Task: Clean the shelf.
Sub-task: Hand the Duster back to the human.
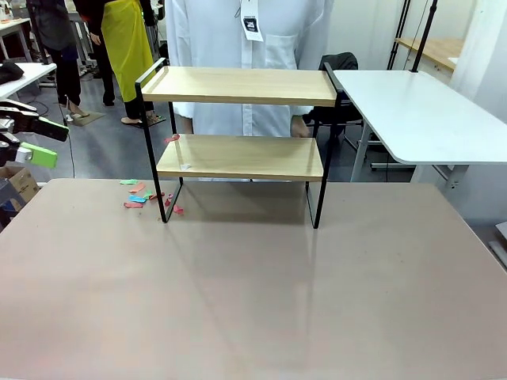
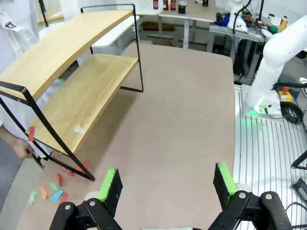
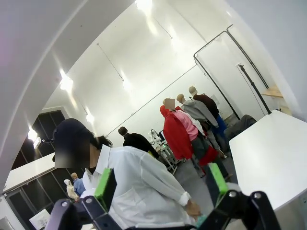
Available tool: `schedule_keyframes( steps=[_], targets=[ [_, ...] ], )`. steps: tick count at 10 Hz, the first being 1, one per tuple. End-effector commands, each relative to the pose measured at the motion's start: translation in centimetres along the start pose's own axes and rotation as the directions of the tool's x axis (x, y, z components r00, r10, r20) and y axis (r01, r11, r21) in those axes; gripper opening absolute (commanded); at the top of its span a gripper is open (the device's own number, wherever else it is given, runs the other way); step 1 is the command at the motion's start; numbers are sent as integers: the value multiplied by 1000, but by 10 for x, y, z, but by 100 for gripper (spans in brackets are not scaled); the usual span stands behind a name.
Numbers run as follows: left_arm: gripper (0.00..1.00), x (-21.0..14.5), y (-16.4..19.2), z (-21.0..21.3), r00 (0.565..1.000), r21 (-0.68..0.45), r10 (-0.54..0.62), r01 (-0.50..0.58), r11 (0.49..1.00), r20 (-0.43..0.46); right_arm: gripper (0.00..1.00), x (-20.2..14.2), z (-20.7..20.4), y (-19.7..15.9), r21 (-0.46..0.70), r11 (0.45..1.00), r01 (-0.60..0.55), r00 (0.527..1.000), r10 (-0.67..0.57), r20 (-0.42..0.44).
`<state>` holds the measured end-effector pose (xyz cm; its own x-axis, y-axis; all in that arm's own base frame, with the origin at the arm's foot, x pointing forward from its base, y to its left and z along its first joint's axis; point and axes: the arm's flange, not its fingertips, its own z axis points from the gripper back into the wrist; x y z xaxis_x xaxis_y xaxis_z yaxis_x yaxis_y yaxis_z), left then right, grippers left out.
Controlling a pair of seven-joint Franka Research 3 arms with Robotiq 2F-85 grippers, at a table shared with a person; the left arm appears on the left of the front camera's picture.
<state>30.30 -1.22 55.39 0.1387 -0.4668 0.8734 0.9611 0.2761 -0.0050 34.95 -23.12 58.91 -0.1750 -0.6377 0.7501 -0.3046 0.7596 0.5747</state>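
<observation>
The shelf (image 1: 242,141) stands at the far middle of the beige counter (image 1: 253,301), its two wooden boards held in a thin black frame. The left fingers (image 1: 28,141) hang at the far left edge, spread open with nothing between them, well apart from the shelf's left rail. In the left wrist view those fingers (image 2: 111,188) point across bare counter, the shelf (image 2: 72,81) lying off to the left. Small coloured paper scraps (image 1: 139,195) lie on the counter by the shelf's left feet, and one pale scrap (image 1: 185,166) sits on the lower board. The right fingers (image 3: 106,185) are open too, aimed up toward a person in a white shirt (image 3: 144,191). The near half of the counter is open.
</observation>
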Motion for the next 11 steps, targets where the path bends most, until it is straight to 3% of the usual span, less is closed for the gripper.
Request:
schedule_keyframes(
  steps=[1, 11],
  targets=[
    [100, 1, 2, -3, 1000, -2, -18, 18, 1000, 21, 100, -1, 2, 1, -6, 1000, -10, 1000, 10, 1],
    [100, 1, 2, -3, 1000, -2, -18, 18, 1000, 21, 100, -1, 2, 1, -6, 1000, -10, 1000, 10, 1]
  ],
)
